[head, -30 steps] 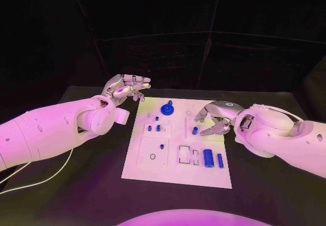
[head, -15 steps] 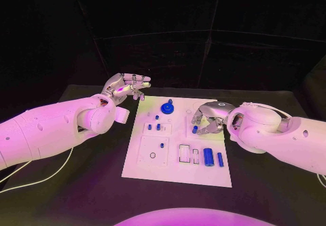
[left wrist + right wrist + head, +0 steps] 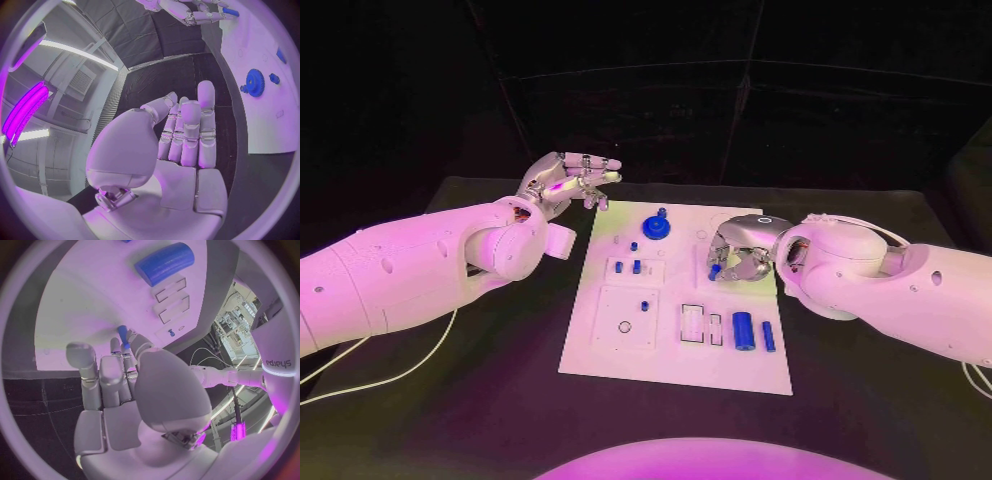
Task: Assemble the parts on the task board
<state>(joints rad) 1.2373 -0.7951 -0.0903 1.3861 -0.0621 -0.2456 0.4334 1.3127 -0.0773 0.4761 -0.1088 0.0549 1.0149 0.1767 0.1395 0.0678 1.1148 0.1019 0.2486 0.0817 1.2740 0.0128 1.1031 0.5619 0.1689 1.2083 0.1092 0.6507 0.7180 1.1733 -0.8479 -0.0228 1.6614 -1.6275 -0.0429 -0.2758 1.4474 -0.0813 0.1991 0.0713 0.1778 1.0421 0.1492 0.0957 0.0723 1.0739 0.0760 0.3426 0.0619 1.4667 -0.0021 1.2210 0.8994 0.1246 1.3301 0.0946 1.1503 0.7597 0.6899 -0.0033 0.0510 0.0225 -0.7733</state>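
The flat white rectangular task board (image 3: 678,345) lies mid-desk (image 3: 473,400). The right hand (image 3: 740,250), above its right half, pinches a small blue peg (image 3: 714,270) in narrow fingers (image 3: 125,352). Near the board's far edge stands a blue gear (image 3: 656,229); the left hand (image 3: 567,182) hovers off the far-left corner, fingers loosely spread, holding nothing

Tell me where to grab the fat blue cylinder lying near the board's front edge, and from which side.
Probably from straight above, fingers across its round sides at mid-length: the fat blue cylinder lies flat on the task board, with a thinner blue rod close beside it, so side room looks tight.
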